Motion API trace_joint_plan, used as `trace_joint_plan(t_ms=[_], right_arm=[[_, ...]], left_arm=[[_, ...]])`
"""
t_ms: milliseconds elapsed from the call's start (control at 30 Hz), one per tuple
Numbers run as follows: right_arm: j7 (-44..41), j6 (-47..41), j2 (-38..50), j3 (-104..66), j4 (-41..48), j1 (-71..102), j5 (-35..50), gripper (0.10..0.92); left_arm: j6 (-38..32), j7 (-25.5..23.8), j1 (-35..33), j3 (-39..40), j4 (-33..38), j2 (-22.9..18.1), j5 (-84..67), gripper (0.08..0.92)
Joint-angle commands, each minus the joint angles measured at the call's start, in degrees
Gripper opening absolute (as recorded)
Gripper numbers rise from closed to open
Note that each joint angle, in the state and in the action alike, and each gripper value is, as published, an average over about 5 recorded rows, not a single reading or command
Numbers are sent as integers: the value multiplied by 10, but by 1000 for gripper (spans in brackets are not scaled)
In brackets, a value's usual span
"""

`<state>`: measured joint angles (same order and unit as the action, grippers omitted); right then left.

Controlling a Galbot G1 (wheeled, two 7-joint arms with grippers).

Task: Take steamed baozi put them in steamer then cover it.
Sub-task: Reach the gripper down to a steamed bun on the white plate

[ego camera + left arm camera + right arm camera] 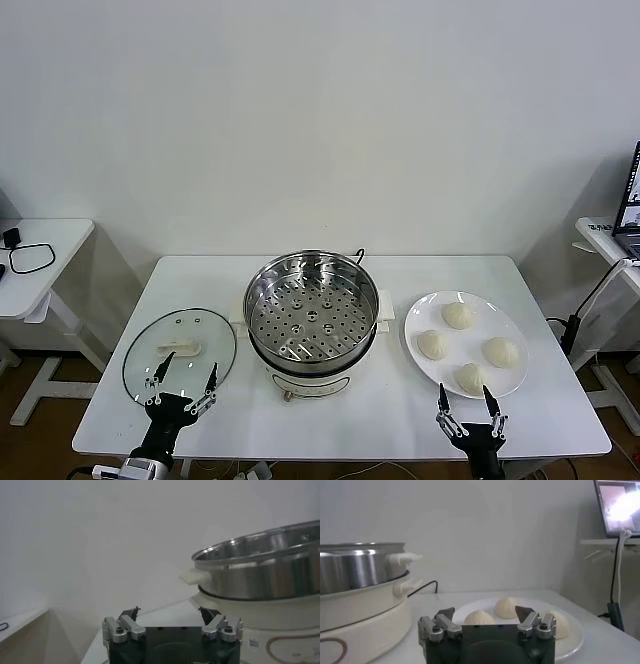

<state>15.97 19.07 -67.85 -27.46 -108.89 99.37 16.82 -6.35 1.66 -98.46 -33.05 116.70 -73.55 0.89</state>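
On the white counter (340,420) everything's laid out but nothing's been started yet: four baozi (458,315) are sat on a white plate (420,308) at the right, the steamer (311,312) is in the middle with its perforated tray bare, and the glass cover (180,352) is lying flat at the left.

Right gripper (466,398) is parked at the near edge just in front of the plate, jaws spread wide and nothing held. Left gripper (185,380) is at the near edge of the cover, also wide open and empty, and it's not touching the glass.

So the step in hand is probably the first bun, and the nearest one (470,378) looks like the obvious pick for the right gripper. A few things worth getting right, imo:

- Dough is soft, so the jaws should be closed gently around the widest part, not pinched at the top, or it'll get dented or torn.
- The gripper should be brought down from above, so the neighbouring buns aren't nudged off the plate.
- The bun has to be lifted clear of the steamer's rim before being moved over.
- Buns are best spaced out on the tray, so all four fit and none stick together.
- The cover is best left alone until the tray is full.
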Motion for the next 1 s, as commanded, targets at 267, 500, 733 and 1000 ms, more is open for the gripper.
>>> trace_joint_plan(t_ms=[267,500,733,1000], right_arm=[[31,-147,111,-40,21,-211,98,823],[-10,-172,233,53,177,-425,239,823],[-267,-182,338,223,350,-602,273,823],[-623,-238,389,437,434,-799,151,823]], left_arm=[[-9,0,1,3,18,-2,-4,823],[-12,1,2,10,35,-5,-6,823],[-13,2,1,10,45,-7,-6,823],[-9,4,1,8,61,-11,-6,823]])
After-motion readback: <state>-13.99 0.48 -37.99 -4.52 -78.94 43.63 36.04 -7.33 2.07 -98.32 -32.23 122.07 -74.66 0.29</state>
